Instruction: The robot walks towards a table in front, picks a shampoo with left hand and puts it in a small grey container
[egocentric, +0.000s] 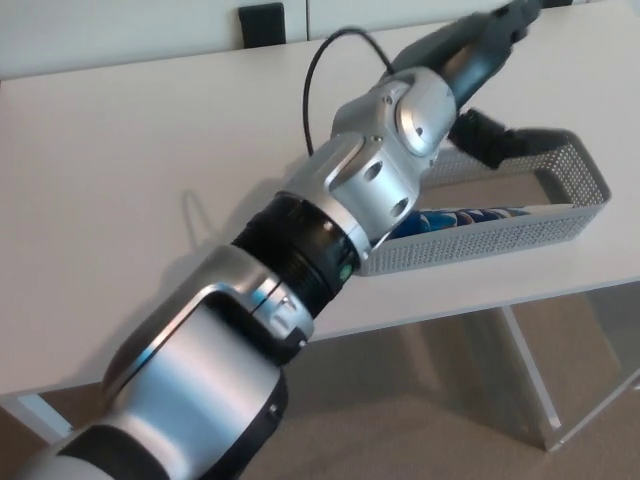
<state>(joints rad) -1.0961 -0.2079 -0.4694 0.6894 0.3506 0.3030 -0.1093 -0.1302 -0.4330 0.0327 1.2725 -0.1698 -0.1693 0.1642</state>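
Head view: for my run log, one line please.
left arm over grey basket | shampoo lying inside | right hand not in view

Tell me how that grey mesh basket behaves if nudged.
The basket looks light, its walls thin mesh, so it would likely slide easily on the smooth white table. It sits near the table's front edge, so a push that way might send it off.

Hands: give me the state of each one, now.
Left hand: above the grey container; open.
Right hand: not in view.
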